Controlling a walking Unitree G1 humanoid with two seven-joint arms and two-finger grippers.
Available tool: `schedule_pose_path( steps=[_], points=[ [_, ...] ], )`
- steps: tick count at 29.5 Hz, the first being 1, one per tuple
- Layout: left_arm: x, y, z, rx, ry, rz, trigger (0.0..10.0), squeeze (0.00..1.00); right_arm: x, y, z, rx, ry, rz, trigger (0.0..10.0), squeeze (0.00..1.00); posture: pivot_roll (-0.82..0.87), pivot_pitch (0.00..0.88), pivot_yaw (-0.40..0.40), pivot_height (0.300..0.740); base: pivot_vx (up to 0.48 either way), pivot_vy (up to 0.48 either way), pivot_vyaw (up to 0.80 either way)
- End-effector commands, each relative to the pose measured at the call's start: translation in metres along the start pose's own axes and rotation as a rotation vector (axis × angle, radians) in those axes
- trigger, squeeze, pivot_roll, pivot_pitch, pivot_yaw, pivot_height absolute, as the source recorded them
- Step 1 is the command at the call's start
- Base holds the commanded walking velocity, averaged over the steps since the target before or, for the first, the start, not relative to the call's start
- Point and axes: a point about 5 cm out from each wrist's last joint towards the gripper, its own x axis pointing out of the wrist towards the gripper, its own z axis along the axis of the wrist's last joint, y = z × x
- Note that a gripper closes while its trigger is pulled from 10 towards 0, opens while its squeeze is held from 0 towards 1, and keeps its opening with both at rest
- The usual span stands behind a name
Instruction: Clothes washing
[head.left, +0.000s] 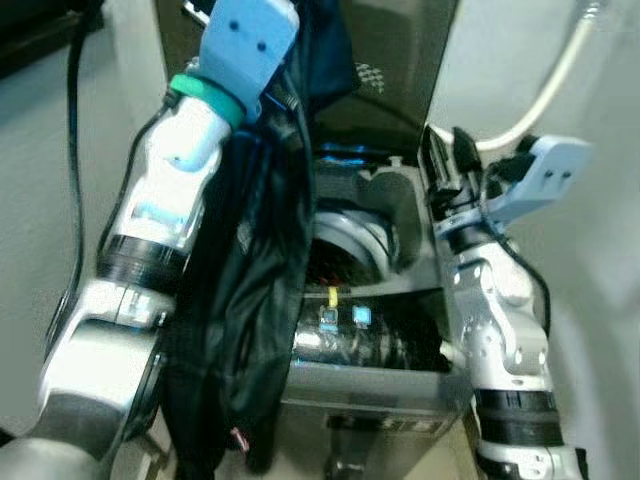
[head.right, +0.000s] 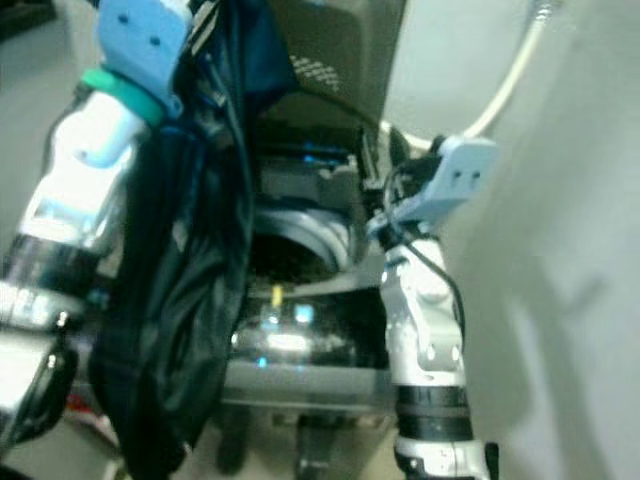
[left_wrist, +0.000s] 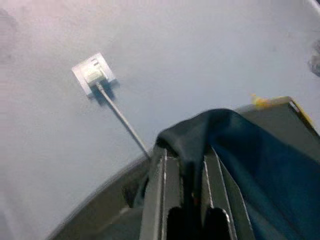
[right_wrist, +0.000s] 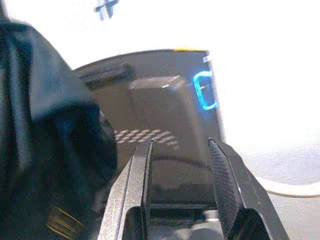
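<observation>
This is a laundry corner in a home: a grey top-loading washing machine (head.left: 400, 375) stands against plain pale walls (head.left: 590, 300), its lid (head.left: 385, 70) raised and the round drum opening (head.left: 345, 245) showing beneath it. A pale hose (head.left: 545, 85) curves down the wall beside the machine, and a wall socket (left_wrist: 92, 74) with a cable plugged into it sits on the wall behind. A dark garment (head.left: 245, 300) hangs over the open machine.
</observation>
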Motion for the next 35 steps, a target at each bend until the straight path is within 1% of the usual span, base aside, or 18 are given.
schedule_pose_path(
  steps=[1,3,4,5,7,10,11,12,15,18,22,24,25,26,28,30,31,35],
  points=[
    [0.011,0.008,0.017,0.008,-0.076,0.049,10.0,0.00,-0.002,-0.001,0.004,-0.005,-0.004,-0.008,10.0,0.00,-0.06,0.114,0.030,0.740,0.000,0.000,0.00],
    [0.013,-0.004,-0.002,-0.233,0.086,-0.049,10.0,0.00,-0.006,-0.005,0.004,-0.016,0.002,-0.022,10.0,0.00,-0.07,0.113,0.037,0.740,0.000,0.000,0.00],
    [0.006,-0.022,-0.022,-0.389,0.229,-0.160,10.0,0.00,-0.007,-0.005,0.004,-0.019,0.005,-0.027,10.0,0.00,-0.07,0.113,0.037,0.740,0.000,0.000,0.00],
    [0.006,-0.022,-0.022,-0.389,0.229,-0.160,10.0,0.00,-0.007,-0.005,0.004,-0.019,0.005,-0.027,10.0,0.00,-0.07,0.113,0.037,0.740,0.000,0.000,0.00],
    [-0.024,-0.058,-0.058,-0.658,0.431,-0.337,10.0,0.00,-0.009,-0.007,0.003,-0.021,0.007,-0.033,10.0,0.00,-0.07,0.113,0.035,0.740,0.000,0.000,0.00],
    [-0.035,-0.066,-0.066,-0.702,0.467,-0.367,10.0,0.00,-0.009,-0.007,0.003,-0.022,0.008,-0.034,10.0,0.00,-0.07,0.113,0.032,0.740,0.000,0.000,0.00],
    [-0.048,-0.070,-0.075,-0.675,0.485,-0.383,10.0,0.88,-0.009,-0.008,0.003,-0.023,0.010,-0.034,10.0,0.00,-0.06,0.110,0.030,0.740,0.000,0.000,0.00],
    [-0.059,-0.070,-0.081,-0.673,0.498,-0.371,10.0,1.00,-0.009,-0.008,0.002,-0.022,0.013,-0.032,10.0,0.00,-0.06,0.110,0.027,0.740,0.000,0.000,0.00],
    [-0.069,-0.066,-0.086,-0.674,0.493,-0.333,10.0,1.00,-0.008,-0.008,0.001,-0.018,0.019,-0.029,10.0,0.00,-0.05,0.109,0.021,0.740,0.000,0.000,0.00],
    [-0.077,-0.046,-0.059,-0.684,0.296,-0.274,10.0,1.00,-0.007,-0.005,-0.001,-0.003,0.028,-0.020,10.0,0.00,-0.03,0.106,0.014,0.740,0.000,0.000,0.00],
    [-0.078,-0.041,-0.051,-0.702,0.262,-0.292,10.0,1.00,-0.007,-0.005,-0.002,-0.001,0.031,-0.019,10.0,0.00,-0.03,0.106,0.014,0.740,0.000,0.000,0.00],
    [-0.087,-0.036,-0.027,-0.671,0.141,-0.337,10.0,1.00,-0.007,-0.004,-0.004,0.005,0.037,-0.015,10.0,0.00,-0.02,0.102,0.010,0.740,0.000,0.000,0.00],
    [-0.097,-0.032,-0.010,-0.684,0.083,-0.389,10.0,0.26,-0.007,-0.004,-0.005,0.008,0.040,-0.011,10.0,0.00,-0.01,0.099,0.009,0.740,0.000,0.000,0.00],
    [-0.105,-0.030,0.003,-0.695,0.050,-0.434,10.0,0.00,-0.006,-0.003,-0.006,0.010,0.042,-0.009,10.0,0.00,-0.01,0.099,0.009,0.740,0.000,0.000,0.00],
    [-0.131,-0.030,0.016,-0.697,0.087,-0.559,10.0,0.00,-0.006,-0.003,-0.007,0.016,0.044,-0.005,10.0,0.00,-0.01,0.093,0.010,0.740,0.000,0.000,0.00],
    [-0.145,-0.029,0.012,-0.674,0.145,-0.588,10.0,0.00,-0.006,-0.002,-0.008,0.018,0.047,-0.002,10.0,0.00,0.01,0.087,0.009,0.740,0.000,0.000,0.00],
    [-0.145,-0.029,0.012,-0.674,0.145,-0.588,10.0,0.00,-0.006,-0.002,-0.008,0.018,0.047,-0.002,10.0,0.00,0.01,0.087,0.009,0.740,0.000,0.000,0.00],
    [-0.167,-0.031,0.004,-0.645,0.246,-0.634,10.0,0.00,-0.006,-0.002,-0.010,0.022,0.051,0.002,10.0,0.00,0.01,0.087,0.009,0.740,0.000,0.000,0.00]
  ],
)
